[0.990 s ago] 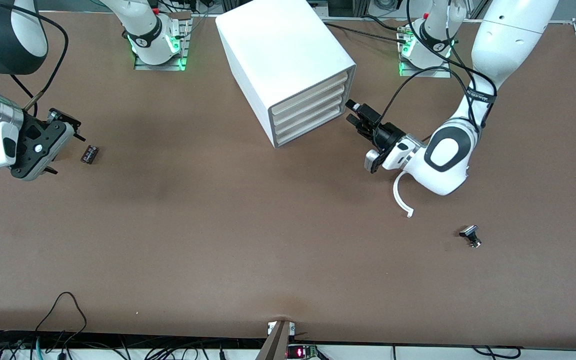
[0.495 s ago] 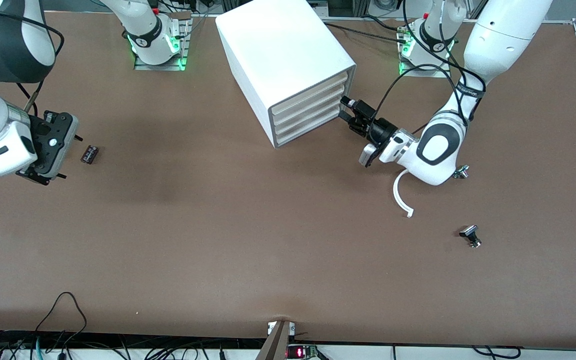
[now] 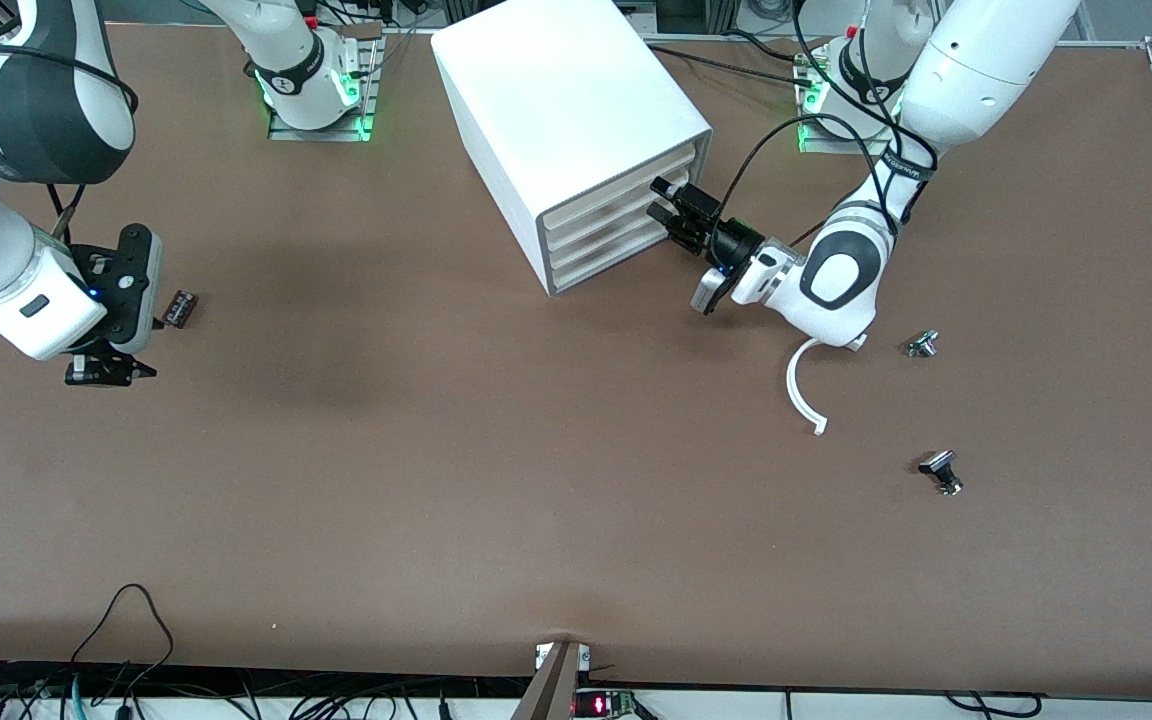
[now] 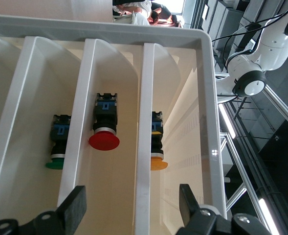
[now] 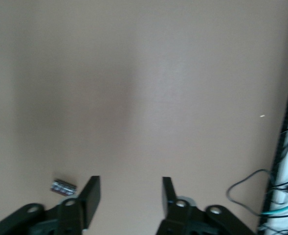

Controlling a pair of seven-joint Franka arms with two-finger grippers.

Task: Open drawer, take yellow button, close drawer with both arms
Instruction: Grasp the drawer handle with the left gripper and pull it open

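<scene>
The white cabinet (image 3: 556,90) stands at the robots' side of the table. Its top drawer (image 3: 624,182) looks shut. My left gripper (image 3: 658,201) is open right at the drawer fronts. In the left wrist view its fingers (image 4: 75,208) straddle the front edge between the top drawer (image 4: 183,122) and the one beneath. The orange button (image 4: 157,147) lies inside the top drawer, seen through its front. My right gripper (image 3: 111,372) is open and empty, high over the table at the right arm's end; it also shows in the right wrist view (image 5: 130,198).
A red button (image 4: 104,132) and a green one (image 4: 57,149) lie in the lower drawers. A small black block (image 3: 179,308) (image 5: 64,186) lies beside the right gripper. A white curved strip (image 3: 802,385) and two small metal parts (image 3: 940,472) (image 3: 922,344) lie at the left arm's end.
My left gripper has moved in to the drawer fronts. My right gripper has swung down toward the table beside the black block. One small metal part has come into view from under the left arm.
</scene>
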